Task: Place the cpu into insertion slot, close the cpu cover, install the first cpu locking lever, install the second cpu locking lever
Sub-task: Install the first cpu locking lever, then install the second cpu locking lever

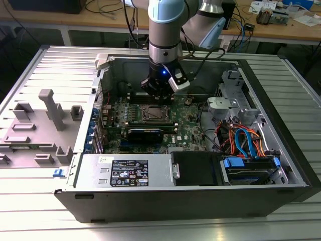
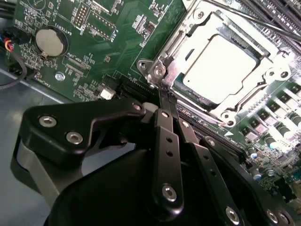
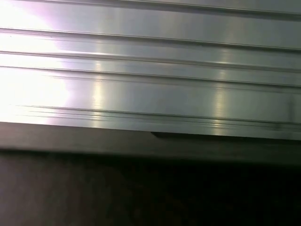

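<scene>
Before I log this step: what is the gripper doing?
Gripper: shut, holding nothing visible, fingertips at the edge of the cpu cover, which lies over the cpu.

Silver cpu (image 2: 225, 61), green circuit board (image 2: 117, 28)

No print can be read with certainty. Where print is seen:

- Ext. view: a large black-and-white label (image 1: 129, 174) is stuck on the grey power supply box (image 1: 155, 168) at the case front. It carries several lines of small text and approval-type symbols, too small to be made out.
- A small white sticker (image 1: 106, 160) is set beside it, illegible.
- 2nd wrist view: white silk-screen letters and nos. are scattered over the green circuit board (image 2: 101, 44), e.g. round the coin cell (image 2: 49, 41). They are tiny and at an angle.
- A small white triangle mark (image 2: 229, 133) is printed by a corner of the insertion slot (image 2: 162, 70).
</scene>
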Controlling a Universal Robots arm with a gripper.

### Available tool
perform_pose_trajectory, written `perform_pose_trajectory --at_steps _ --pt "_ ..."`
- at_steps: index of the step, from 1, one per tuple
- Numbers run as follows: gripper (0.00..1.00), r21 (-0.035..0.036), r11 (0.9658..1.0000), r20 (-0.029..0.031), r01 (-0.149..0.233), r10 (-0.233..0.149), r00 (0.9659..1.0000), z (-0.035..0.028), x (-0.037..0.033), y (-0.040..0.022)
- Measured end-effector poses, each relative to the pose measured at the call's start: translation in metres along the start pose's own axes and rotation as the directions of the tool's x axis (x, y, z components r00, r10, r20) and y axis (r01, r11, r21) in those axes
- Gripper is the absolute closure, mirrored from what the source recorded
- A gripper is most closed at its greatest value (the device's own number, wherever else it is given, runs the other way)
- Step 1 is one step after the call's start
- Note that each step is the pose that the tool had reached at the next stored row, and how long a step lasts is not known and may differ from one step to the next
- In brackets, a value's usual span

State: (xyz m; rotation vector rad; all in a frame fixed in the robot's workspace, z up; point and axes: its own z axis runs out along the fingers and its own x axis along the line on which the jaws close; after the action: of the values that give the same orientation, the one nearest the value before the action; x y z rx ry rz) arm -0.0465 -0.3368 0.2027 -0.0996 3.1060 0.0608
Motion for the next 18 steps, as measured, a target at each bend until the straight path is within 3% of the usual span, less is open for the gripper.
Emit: perform_pose_trajectory --at_steps 7,18 --pt "0.89 -0.0009 1.0000 0.0000 0.000 0.000 1.0000 -0.0062 -0.0005 0.0004" --pt "0.89 0.0002 1.0000 -0.0013 0.000 0.000 1.0000 -0.0063 -0.0005 -0.0019"
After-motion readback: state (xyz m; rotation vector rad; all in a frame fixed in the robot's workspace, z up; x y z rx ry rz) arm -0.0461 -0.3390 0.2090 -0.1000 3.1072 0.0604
